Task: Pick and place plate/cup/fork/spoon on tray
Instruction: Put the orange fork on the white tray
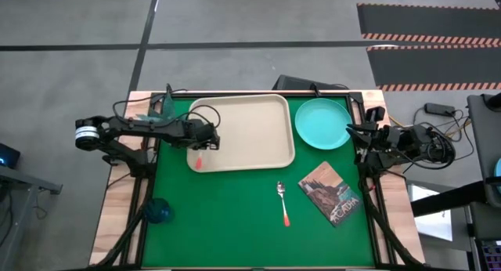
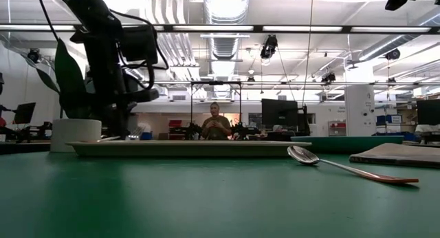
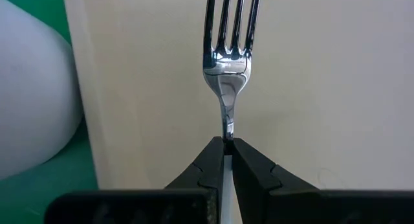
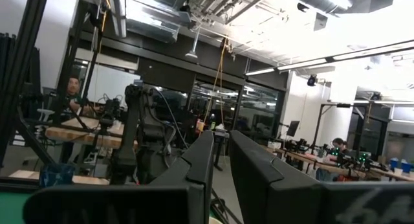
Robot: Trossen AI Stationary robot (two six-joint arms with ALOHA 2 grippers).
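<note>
The beige tray (image 1: pixel 250 130) lies at the table's far middle. My left gripper (image 1: pixel 208 139) is over the tray's left part, shut on the silver fork (image 3: pixel 228 75). The fork's red-orange handle end (image 1: pixel 200 162) shows near the tray's near left corner. The turquoise plate (image 1: pixel 322 122) rests on the table right of the tray. The spoon (image 1: pixel 283 202) lies on the table nearer, and it also shows in the low view (image 2: pixel 344 166). The dark-blue cup (image 1: pixel 159 211) stands at the near left. My right gripper (image 4: pixel 222 166) waits at the table's right edge, open by a narrow gap and empty. My left gripper pinches the fork's thin neck (image 3: pixel 228 130), just behind the tines, between its two fingertips (image 3: pixel 212 160). The fingers lie across the fork. The tines (image 3: pixel 231 20) point away over the tray floor; the gripper hides most of the handle. Whether the fork rests on the tray, I cannot tell.
A white pot with a green plant (image 1: pixel 159 108) stands at the far left corner, close to my left arm; it also shows in the left wrist view (image 3: pixel 32 94). A brown-covered book (image 1: pixel 330 193) lies right of the spoon. A person (image 2: pixel 216 124) is in the room behind the table.
</note>
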